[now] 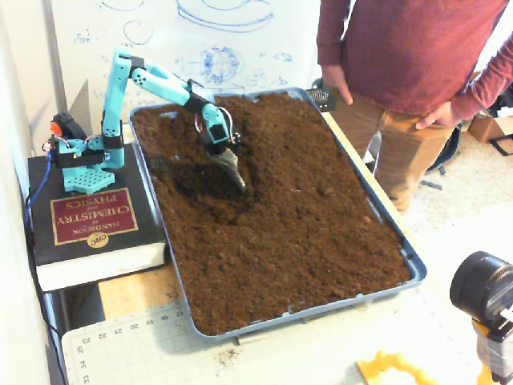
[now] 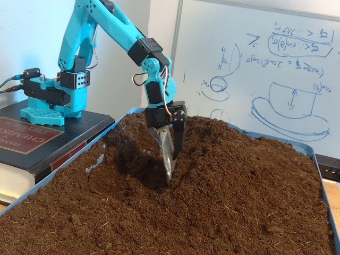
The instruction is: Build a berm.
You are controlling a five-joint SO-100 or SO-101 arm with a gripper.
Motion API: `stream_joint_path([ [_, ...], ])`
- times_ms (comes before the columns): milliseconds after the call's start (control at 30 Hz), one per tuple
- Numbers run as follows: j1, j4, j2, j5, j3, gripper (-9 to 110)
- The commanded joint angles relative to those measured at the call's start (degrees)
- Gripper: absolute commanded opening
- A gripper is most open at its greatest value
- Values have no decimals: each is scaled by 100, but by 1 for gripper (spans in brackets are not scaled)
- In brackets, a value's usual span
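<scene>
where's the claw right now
In both fixed views the claw points down into the soil, tip at the edge of a dark hollow near the tray's arm-side end.
</scene>
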Motion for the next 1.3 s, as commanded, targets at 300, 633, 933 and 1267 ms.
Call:
stream_joint_path([
  [300,-343,70,1380,70,-255,1],
  [633,-642,-9,3041,853,88,1],
  [933,-642,-9,624,2540,-2725,0],
  [1267,-211,79,-2215,2540,-6601,0],
])
